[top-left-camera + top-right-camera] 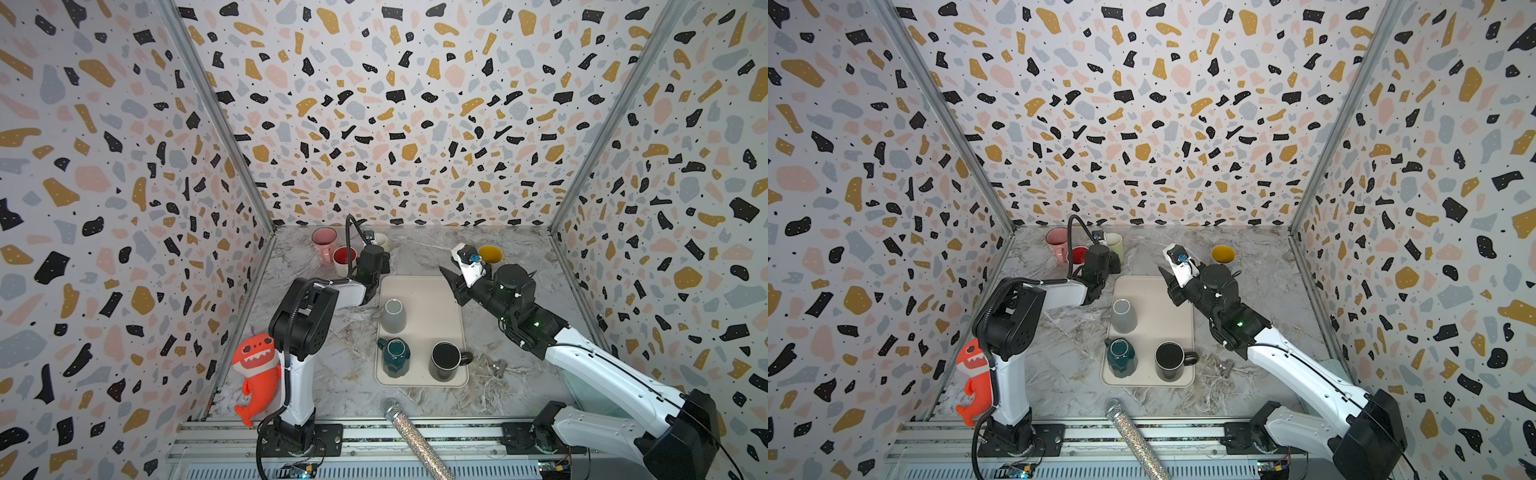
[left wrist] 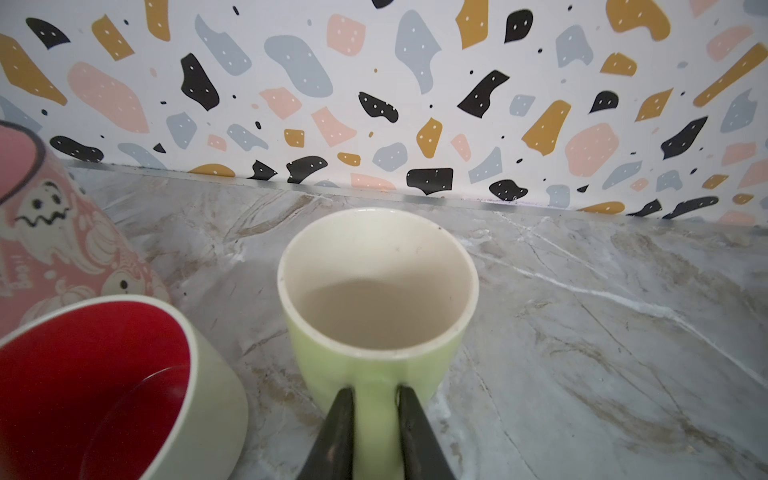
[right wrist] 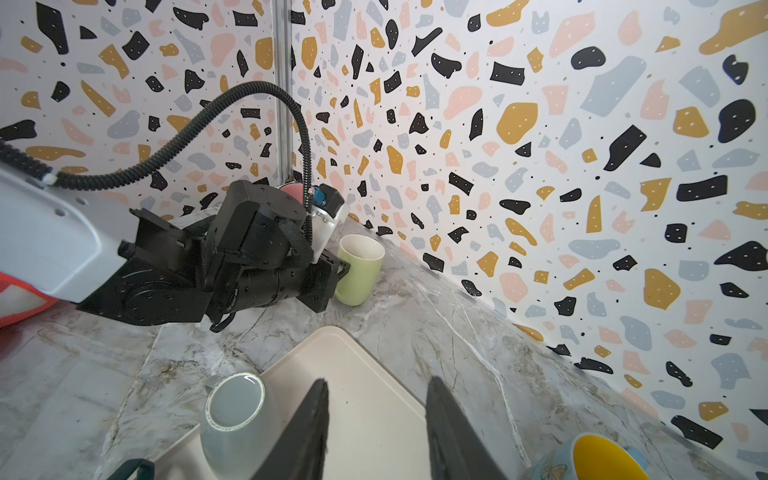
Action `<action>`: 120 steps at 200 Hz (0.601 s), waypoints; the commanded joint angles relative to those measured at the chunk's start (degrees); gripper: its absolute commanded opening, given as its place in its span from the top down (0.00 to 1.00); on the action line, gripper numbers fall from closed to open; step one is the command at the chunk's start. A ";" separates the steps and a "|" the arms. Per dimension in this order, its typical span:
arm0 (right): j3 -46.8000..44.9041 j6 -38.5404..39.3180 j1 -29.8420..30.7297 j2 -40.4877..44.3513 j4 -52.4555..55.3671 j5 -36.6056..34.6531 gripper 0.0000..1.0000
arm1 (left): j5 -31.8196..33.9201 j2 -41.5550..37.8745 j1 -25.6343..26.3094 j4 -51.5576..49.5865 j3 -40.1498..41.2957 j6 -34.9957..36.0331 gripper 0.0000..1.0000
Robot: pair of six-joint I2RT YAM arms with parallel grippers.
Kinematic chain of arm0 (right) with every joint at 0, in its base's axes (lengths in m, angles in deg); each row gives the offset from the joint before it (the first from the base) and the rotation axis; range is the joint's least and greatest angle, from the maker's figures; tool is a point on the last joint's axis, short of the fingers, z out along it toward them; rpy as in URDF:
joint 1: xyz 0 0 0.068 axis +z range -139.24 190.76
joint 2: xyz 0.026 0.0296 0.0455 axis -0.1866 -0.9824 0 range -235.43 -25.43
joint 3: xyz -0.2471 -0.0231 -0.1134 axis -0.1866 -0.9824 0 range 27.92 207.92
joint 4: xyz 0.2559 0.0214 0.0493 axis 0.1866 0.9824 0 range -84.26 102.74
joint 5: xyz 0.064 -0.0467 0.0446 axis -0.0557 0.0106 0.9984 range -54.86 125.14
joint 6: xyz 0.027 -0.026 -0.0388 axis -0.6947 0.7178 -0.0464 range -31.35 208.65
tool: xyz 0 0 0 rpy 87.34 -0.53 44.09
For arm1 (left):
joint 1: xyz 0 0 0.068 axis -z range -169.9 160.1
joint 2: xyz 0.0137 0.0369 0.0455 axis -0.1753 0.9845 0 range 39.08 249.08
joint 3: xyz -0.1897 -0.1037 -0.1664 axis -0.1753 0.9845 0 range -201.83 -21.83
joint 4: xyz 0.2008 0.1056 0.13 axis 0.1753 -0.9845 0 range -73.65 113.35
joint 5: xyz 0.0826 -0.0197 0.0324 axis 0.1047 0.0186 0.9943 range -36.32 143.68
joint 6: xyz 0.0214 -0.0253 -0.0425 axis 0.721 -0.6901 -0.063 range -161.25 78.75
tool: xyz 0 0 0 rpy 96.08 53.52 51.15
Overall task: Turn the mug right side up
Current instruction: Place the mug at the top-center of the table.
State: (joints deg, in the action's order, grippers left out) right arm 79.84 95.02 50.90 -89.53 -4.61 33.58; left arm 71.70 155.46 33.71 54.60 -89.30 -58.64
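A pale green mug (image 2: pixel 376 291) stands mouth up on the marble table near the back wall, seen in both top views (image 1: pixel 380 240) (image 1: pixel 1115 244) and in the right wrist view (image 3: pixel 360 268). My left gripper (image 2: pixel 376 390) reaches it from the front, and its two black fingers press either side of the handle. My right gripper (image 3: pixel 376 380) hangs open and empty over the far part of the beige tray (image 1: pixel 432 299). On that tray a grey mug (image 1: pixel 392 316) (image 3: pixel 237 415) stands upside down.
A teal mug (image 1: pixel 393 356) and an upright black mug (image 1: pixel 445 360) share the tray's near end. A pink mug (image 1: pixel 324 241) and a red-lined mug (image 1: pixel 344 257) crowd the green mug's left. A yellow-lined mug (image 1: pixel 490 254) stands back right. An orange shark plush (image 1: pixel 257 370) and a glitter microphone (image 1: pixel 411 436) lie near the front.
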 commanded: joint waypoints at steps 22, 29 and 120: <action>-0.28 -1.04 -0.24 1.77 -1.49 0.36 0.60 | 0.01 -1.24 -0.07 4.92 1.75 -0.74 0.74; -0.24 -1.13 -0.19 1.79 -1.46 0.34 0.60 | 0.00 -1.33 -0.15 4.86 2.02 -0.72 0.73; -1.01 -2.10 -0.24 2.31 -2.25 0.74 0.60 | -1.36 -10.45 0.32 4.61 9.54 -4.41 0.68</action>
State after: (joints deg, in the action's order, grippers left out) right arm 79.27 94.02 50.87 -88.96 -5.13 33.88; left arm 71.16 151.18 33.78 56.02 -82.30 -60.61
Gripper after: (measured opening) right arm 0.400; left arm 0.322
